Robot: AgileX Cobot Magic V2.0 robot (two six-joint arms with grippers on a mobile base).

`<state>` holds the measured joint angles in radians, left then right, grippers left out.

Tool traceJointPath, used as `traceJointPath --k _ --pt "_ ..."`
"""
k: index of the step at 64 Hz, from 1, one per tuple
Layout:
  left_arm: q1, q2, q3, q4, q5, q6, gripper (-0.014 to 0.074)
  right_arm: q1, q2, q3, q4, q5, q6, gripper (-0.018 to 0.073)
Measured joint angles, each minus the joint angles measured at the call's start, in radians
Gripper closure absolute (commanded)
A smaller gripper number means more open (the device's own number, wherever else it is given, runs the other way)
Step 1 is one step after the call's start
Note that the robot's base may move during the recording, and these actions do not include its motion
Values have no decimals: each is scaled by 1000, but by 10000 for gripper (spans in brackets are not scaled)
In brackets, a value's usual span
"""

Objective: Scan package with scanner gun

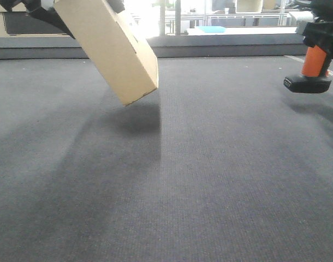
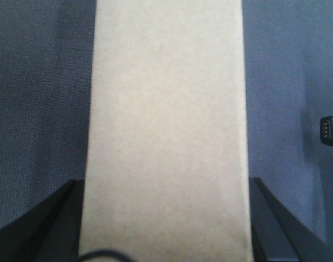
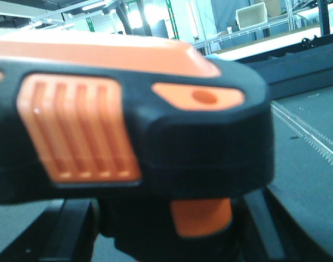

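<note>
A tan cardboard package [image 1: 112, 46] hangs tilted above the grey carpet at the upper left, held by my left gripper [image 1: 43, 11], whose fingers are mostly out of frame. In the left wrist view the package [image 2: 166, 131] fills the middle, with a black finger [image 2: 267, 218] against each side of it. My right gripper [image 1: 325, 35] is shut on the orange handle of the black and orange scanner gun [image 1: 311, 76], held off the floor at the right edge, its base low. The scanner gun [image 3: 128, 125] fills the right wrist view.
Grey carpet [image 1: 183, 180] covers the floor. A low dark ledge [image 1: 226, 49] runs along the back, with bright windows and shelving behind. The scanner's base shows at the right edge of the left wrist view [image 2: 330, 131].
</note>
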<state>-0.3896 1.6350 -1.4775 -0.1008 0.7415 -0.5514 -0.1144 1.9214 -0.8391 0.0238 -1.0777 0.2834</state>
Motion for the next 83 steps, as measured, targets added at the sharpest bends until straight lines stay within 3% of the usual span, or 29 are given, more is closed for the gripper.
traceJointPath --k 62,68,78,83 --pt "0 0 0 0 0 0 707 0 0 0 0 123 2 709" --pt "0 0 0 0 0 0 707 0 0 0 0 123 2 603" --pt "0 0 0 0 0 0 707 0 0 0 0 123 2 188" --pt "0 0 0 0 0 0 707 0 0 0 0 123 2 55"
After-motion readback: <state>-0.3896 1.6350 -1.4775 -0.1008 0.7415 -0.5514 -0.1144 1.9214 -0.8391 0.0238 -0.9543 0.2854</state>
